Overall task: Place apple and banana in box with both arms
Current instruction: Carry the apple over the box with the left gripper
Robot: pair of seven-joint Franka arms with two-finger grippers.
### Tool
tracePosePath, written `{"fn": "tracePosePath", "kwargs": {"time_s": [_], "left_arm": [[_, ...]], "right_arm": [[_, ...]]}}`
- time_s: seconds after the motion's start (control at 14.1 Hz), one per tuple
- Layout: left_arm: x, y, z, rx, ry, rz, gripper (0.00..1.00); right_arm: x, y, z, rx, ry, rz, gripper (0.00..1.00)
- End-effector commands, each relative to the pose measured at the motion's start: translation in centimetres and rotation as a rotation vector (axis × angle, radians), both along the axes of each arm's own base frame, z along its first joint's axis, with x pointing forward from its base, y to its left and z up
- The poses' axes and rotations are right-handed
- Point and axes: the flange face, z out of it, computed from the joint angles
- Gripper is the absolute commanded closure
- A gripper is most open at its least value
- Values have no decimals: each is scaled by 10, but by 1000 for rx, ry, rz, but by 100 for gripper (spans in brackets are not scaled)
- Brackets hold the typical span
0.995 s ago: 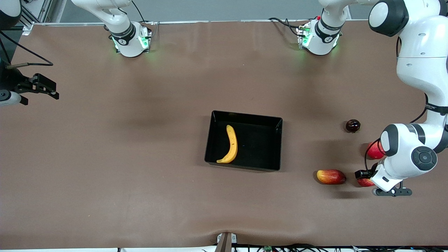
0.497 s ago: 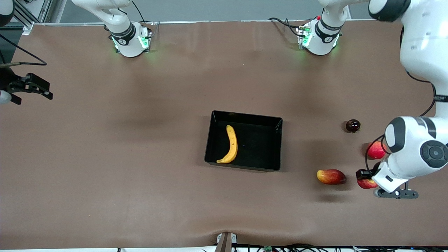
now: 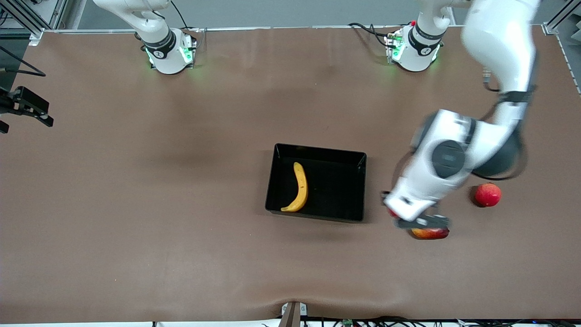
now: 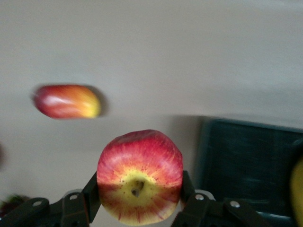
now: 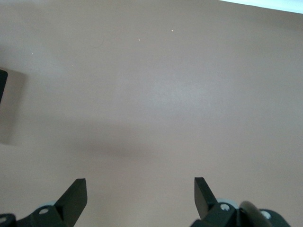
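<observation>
Left gripper [image 4: 139, 208]: in the air over the bare table between the box [image 3: 358, 190] and the mango-like fruit [image 3: 429, 233], fingers [image 4: 92, 189] clamped on the apple [image 4: 140, 176]; the apple's yellow stem dimple faces the wrist camera.

Apple: held off the table, just beside the box's wall toward the left arm's end, not in the box.

Banana [image 3: 299, 187]: lying in the box, along the wall away from the left gripper.

Mango-like fruit: on the table, just beside and below the left gripper.

Round red fruit [image 3: 488, 195]: on the table, near the left gripper, toward the left arm's end.

Right gripper [image 5: 141, 198]: waiting at the right arm's end of the table, well apart from the box, fingers spread apart with nothing between them.
</observation>
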Motion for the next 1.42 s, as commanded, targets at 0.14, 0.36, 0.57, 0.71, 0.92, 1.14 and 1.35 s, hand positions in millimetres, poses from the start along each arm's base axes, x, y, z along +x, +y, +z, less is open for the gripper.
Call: {"fn": "tracePosePath", "kwargs": {"time_s": [0.14,0.36,0.57,0.71,0.92,1.14,1.35], "left_arm": [[-31,-81,-52,-19,-11,111,100],[-50,-117,-87,-22,-6,130,100],[-56,-127,-128,-31,11,134,100],[-60,-131,-144,-25,25,127,100],[-59,-130,-146,-25,26,117,25],[-42,-113,-87,-37,-32,146,0],[-22,-49,28,-22,-87,172,0]], "right_arm": [[-6,0,7,-3,9,-74,0],[-6,-1,13,8,-4,-77,0],[-6,-1,13,8,-4,-77,0],[-6,-1,12,8,-2,-80,0],[-6,-2,11,11,1,-106,0],[-6,-3,12,10,-1,-107,0],[-6,-3,11,11,1,-107,0]]}}
